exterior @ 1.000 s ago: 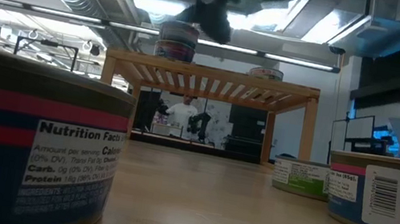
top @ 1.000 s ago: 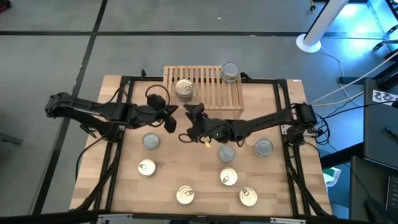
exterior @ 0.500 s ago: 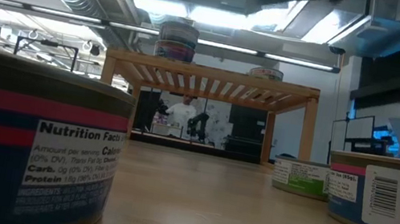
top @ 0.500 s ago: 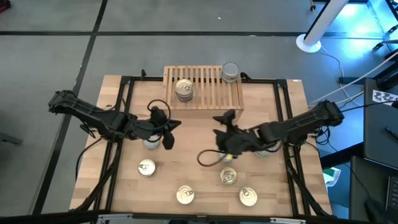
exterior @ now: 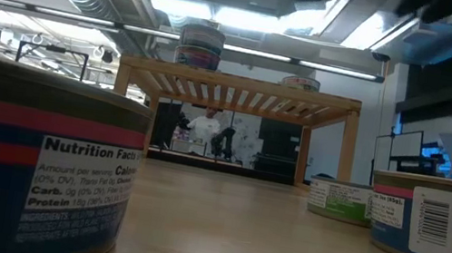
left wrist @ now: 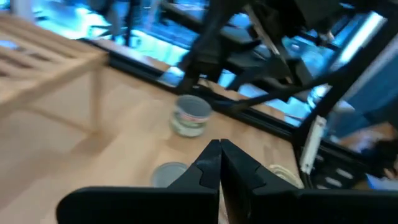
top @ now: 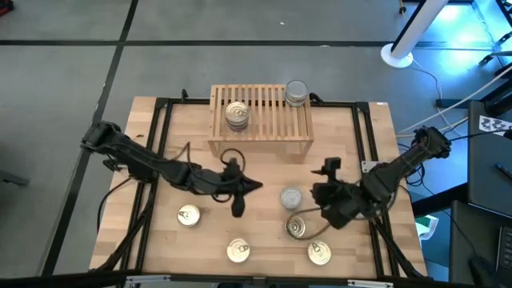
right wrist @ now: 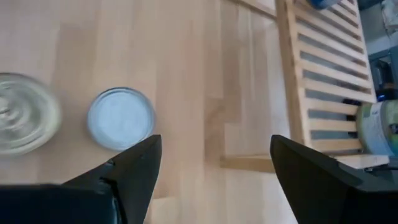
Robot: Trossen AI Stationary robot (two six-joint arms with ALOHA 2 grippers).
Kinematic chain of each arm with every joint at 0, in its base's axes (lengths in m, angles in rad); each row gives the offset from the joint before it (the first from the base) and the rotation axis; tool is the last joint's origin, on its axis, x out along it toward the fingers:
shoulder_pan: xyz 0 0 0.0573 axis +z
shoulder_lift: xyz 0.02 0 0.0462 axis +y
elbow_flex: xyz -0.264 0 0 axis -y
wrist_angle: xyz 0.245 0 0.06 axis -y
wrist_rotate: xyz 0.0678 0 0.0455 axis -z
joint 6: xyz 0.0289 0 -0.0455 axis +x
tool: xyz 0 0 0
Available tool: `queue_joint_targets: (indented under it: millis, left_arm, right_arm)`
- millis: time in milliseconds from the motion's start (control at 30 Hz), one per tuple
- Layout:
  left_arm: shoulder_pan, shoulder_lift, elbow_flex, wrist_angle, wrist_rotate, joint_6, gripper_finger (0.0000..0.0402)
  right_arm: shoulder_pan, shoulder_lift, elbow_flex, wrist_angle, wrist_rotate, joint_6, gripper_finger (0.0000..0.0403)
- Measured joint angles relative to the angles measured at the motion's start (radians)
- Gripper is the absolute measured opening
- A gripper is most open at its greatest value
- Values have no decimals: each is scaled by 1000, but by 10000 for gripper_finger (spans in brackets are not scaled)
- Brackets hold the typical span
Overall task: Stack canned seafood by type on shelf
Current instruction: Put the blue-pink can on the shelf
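The shelf point(top: 260, 120) stands at the table's far middle, with two gold-lidded cans stacked point(top: 237, 114) on its slats and a silver-lidded can point(top: 296, 93) at its far right corner. Loose cans rest on the table: a silver one point(top: 290, 197) and gold ones point(top: 189, 214), point(top: 238, 251), point(top: 319, 253), point(top: 296, 228). My left gripper point(top: 252, 186) is shut and empty above the table's middle, left of the silver can point(left wrist: 190, 115). My right gripper point(top: 322, 182) hovers open and empty right of that can point(right wrist: 120, 117), facing left across the table.
A black frame rail point(top: 364, 144) runs around the tabletop. My arms cover parts of the table at left and right. In the low view, big cans point(exterior: 26, 167), point(exterior: 440, 222) stand close at the near edge; a person shows far behind the shelf point(exterior: 242, 88).
My left gripper has gone toward the table's right and near edges, staying shut. My right gripper has drawn back from in front of the shelf toward the right and near edges, rolling its wrist, still open. Both have left the top of the low view. No can has moved.
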Motion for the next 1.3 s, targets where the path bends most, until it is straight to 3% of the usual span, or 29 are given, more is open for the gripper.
queue_joint_targets:
  millis: [267, 533, 733, 1000, 1200, 1300]
  left_arm:
    - [-1, 149, 0, 135, 133, 73, 1]
    - [-1, 288, 1, 363, 178, 73, 1]
    - [-15, 389, 98, 362, 239, 181, 1]
    - [-49, 504, 293, 285, 316, 504, 2]
    - [-24, 516, 362, 273, 316, 505, 5]
    - [-12, 516, 367, 262, 316, 460, 28]
  right_arm:
    - [122, -6, -92, 7, 56, 151, 302]
    - [143, -3, -251, 288, -163, 198, 302]
    - [144, -3, -308, 487, -281, 119, 302]
    - [142, 6, -315, 520, -266, 25, 302]
    - [142, 5, -316, 521, -232, -48, 302]
    - [142, 5, -316, 521, -230, -67, 302]
